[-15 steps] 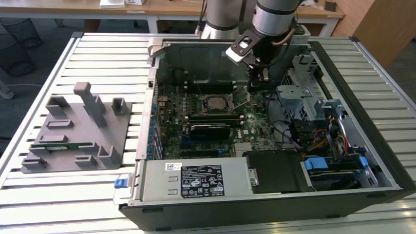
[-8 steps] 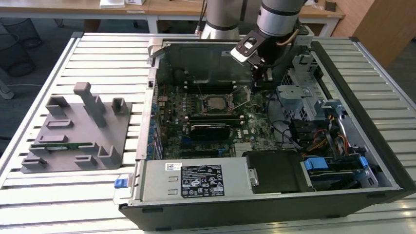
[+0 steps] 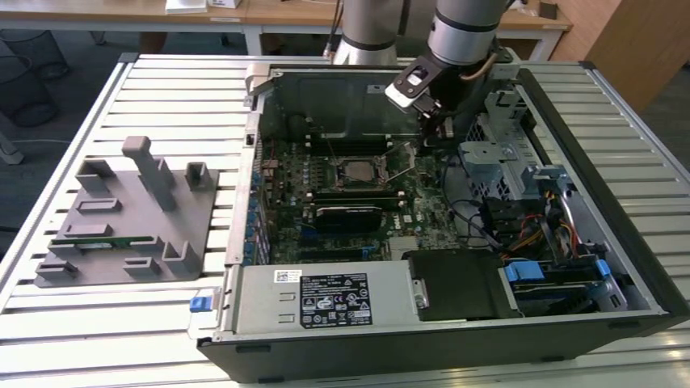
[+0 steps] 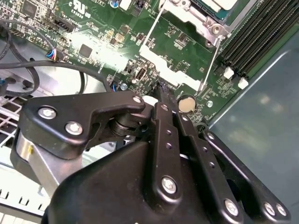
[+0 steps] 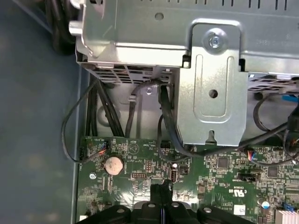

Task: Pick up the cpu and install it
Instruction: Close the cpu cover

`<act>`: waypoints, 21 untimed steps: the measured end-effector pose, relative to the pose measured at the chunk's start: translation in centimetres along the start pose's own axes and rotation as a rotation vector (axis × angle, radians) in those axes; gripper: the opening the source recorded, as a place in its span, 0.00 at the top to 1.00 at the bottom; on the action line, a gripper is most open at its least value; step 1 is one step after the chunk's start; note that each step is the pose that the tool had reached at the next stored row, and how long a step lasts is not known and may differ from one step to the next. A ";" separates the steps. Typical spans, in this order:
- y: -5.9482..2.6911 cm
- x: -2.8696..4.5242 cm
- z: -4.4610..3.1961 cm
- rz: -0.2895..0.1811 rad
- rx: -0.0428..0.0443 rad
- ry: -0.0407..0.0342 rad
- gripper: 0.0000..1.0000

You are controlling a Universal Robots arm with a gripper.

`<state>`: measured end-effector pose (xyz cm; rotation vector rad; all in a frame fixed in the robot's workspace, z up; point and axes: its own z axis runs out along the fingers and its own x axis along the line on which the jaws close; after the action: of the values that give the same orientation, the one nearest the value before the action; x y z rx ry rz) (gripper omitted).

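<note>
The slatted worktop (image 3: pixel 140 97) carries an open computer case (image 3: pixel 603 162). Inside it, low over the motherboard (image 3: pixel 323 190) and close beside the metal drive cage (image 5: pixel 212 88), the fingers (image 4: pixel 164 100) are pressed together and empty. The cpu (image 3: pixel 358 170) sits in its socket, apart from them. Their tips are just beside the coin battery (image 4: pixel 186 103).

An open computer case (image 3: pixel 431 352) (motherboard (image 3: pixel 289 174) exposed) sits beside a grey fixture (image 3: pixel 113 259) on the slatted table (image 3: pixel 108 323).

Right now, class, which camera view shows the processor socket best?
The exterior view: the socket shows whole, seen from above. The second wrist view catches just one corner of its metal frame, beyond the gripper's links.
</note>
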<state>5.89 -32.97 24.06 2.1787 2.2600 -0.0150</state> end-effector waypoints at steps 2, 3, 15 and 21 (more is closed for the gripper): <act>-0.32 0.02 0.08 0.000 -0.0001 -0.0001 0.89; -0.58 0.02 0.11 0.000 -0.0002 0.0001 0.89; -4.29 0.16 0.26 0.000 -0.0005 0.0002 0.89; -5.43 0.20 0.36 0.000 -0.0004 0.0002 0.89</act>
<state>0.46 -32.97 23.72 2.1784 2.2599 -0.0143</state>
